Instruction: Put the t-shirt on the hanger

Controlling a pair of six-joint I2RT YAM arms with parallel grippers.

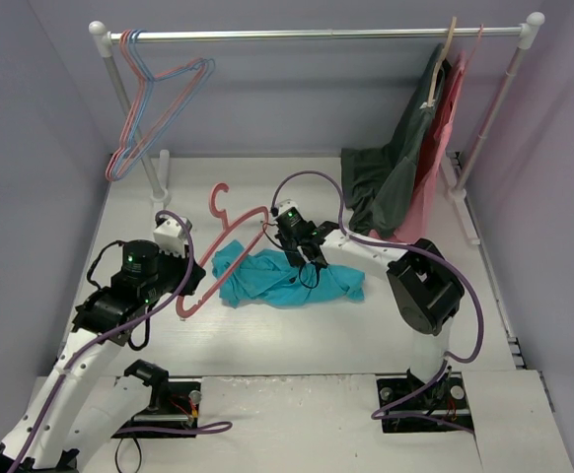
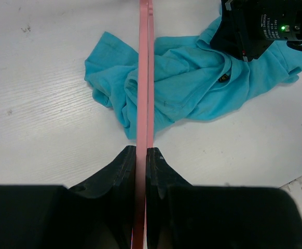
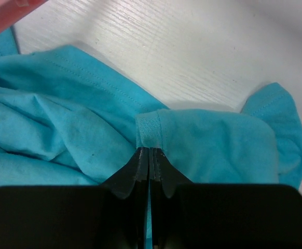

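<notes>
On the worktop (image 1: pixel 297 340), the t-shirt (image 1: pixel 267 283) lies crumpled between both arms, one banded fold pinched in the closed right jaws, while the hanger (image 2: pixel 143 78), clamped in the left jaws, extends lengthwise away from them across the t-shirt's left part.

Plain lavender walls (image 1: pixel 287 99) close in a white wood-grained bench (image 1: pixel 297 340) on three sides — along its far edge stands a clothes rail (image 1: pixel 317 34), white posts and a metal bar, under soft even light.
</notes>
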